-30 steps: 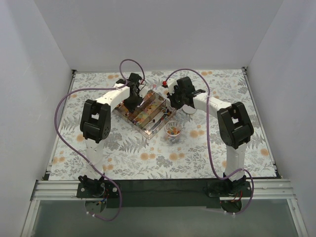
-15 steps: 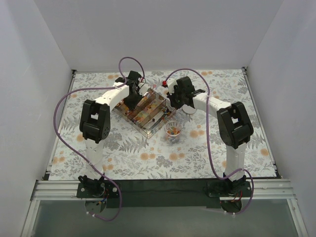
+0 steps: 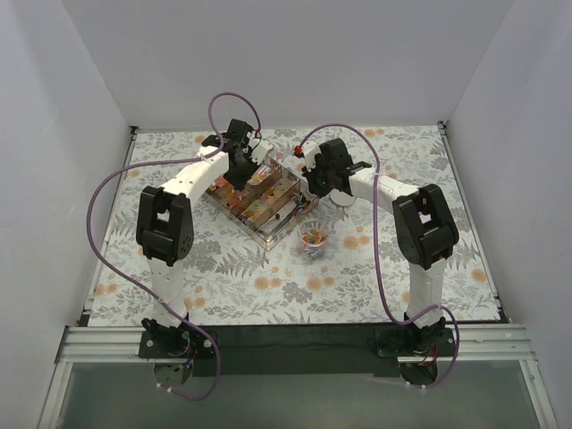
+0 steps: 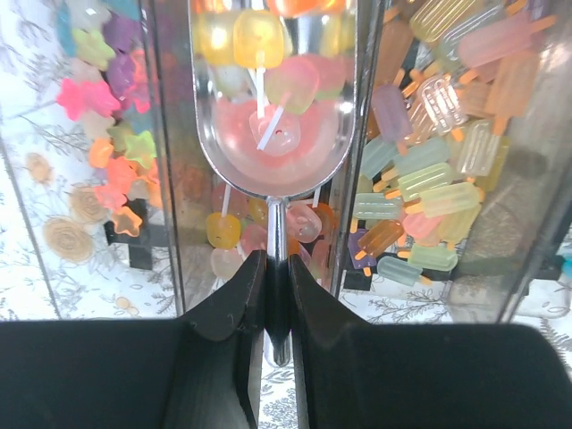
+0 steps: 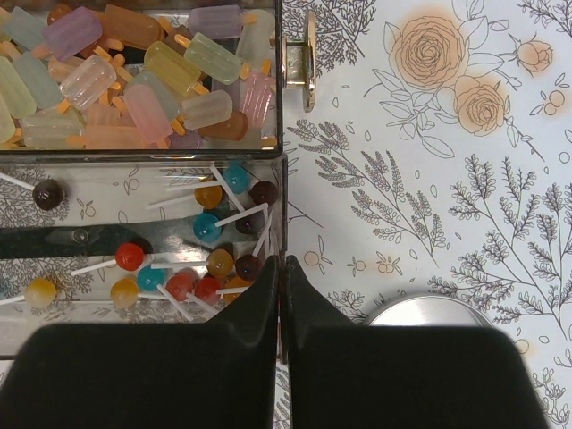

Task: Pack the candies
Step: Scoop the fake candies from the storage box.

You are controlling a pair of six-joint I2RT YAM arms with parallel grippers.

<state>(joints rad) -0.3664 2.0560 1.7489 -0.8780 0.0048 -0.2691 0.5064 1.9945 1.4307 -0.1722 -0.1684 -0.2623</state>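
A clear compartment box stands mid-table, holding mixed-colour candies. A small clear cup of tiny candies stands just in front of it. My left gripper is over the box's far side, shut on the handle of a metal scoop. The scoop carries pink and yellow candies above the middle compartment. My left gripper has both jaws tight on the handle. My right gripper is at the box's right side. In the right wrist view it is shut on the box's thin clear wall.
Star sweets fill the left compartment and popsicle-shaped sweets another. Ball lollipops lie beside my right gripper. A round metal lid lies on the flowered cloth right of the box. A metal latch sits on the box's side.
My left arm has swung left and my left gripper has lifted the scoop up. The right arm has not moved.
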